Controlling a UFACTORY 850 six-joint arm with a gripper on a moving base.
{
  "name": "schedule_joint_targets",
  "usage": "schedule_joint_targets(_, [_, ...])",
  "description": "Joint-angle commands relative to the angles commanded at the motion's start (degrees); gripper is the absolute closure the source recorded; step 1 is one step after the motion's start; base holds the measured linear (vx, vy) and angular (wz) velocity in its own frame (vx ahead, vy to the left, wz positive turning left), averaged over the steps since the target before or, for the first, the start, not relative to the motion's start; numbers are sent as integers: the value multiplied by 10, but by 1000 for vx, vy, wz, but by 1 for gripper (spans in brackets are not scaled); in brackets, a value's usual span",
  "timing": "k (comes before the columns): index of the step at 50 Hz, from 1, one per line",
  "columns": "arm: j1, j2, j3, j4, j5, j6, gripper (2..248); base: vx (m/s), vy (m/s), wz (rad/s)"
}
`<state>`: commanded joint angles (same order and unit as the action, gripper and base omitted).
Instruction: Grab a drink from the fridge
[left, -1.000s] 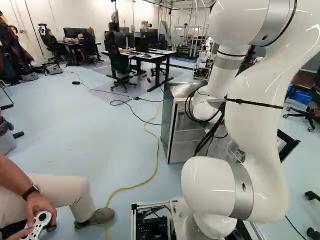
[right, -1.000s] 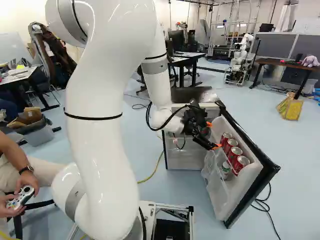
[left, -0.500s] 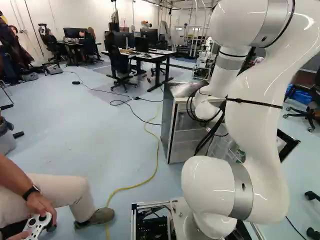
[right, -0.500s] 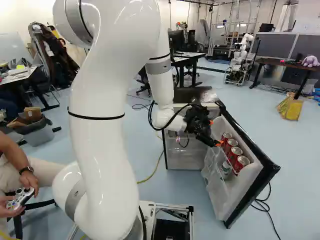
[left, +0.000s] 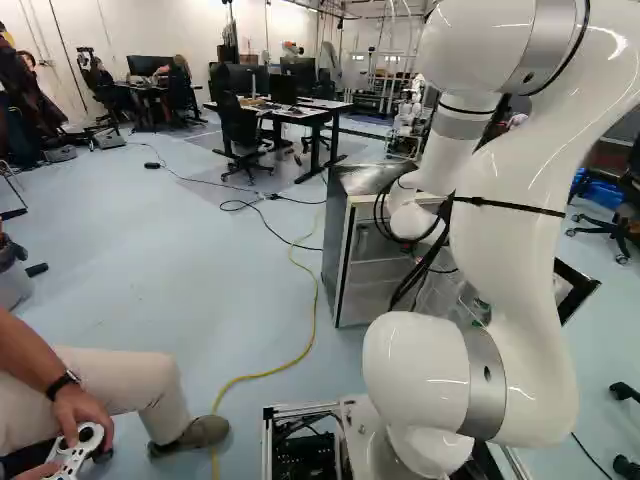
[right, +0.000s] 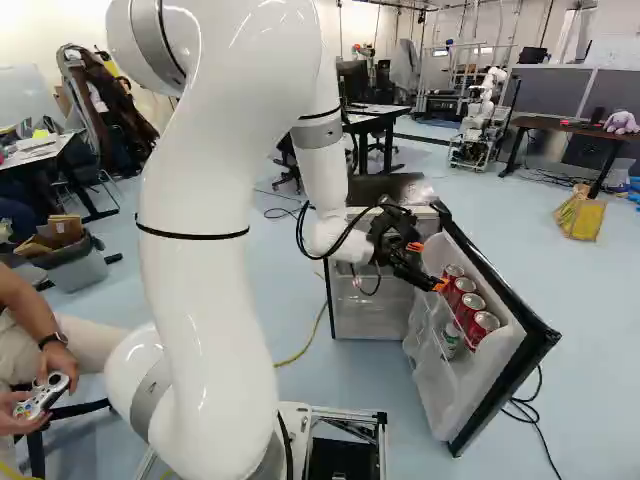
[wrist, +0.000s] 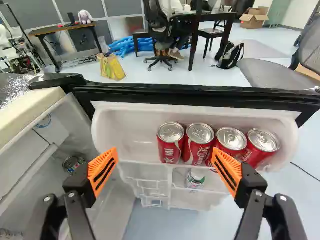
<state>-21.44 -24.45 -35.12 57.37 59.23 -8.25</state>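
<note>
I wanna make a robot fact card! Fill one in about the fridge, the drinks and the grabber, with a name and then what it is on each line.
fridge: standing on the floor
door: open
red cans: four, upright in a row on the door's upper shelf
green-and-white container: one, on the door's lower shelf
gripper: open, by the red cans
held: nothing
drink out of fridge: not yet
</note>
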Motion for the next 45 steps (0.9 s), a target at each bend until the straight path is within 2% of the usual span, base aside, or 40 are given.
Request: schedule_joint_targets(45, [-2,-2,-2,23,-27,-2,3,0,0,0])
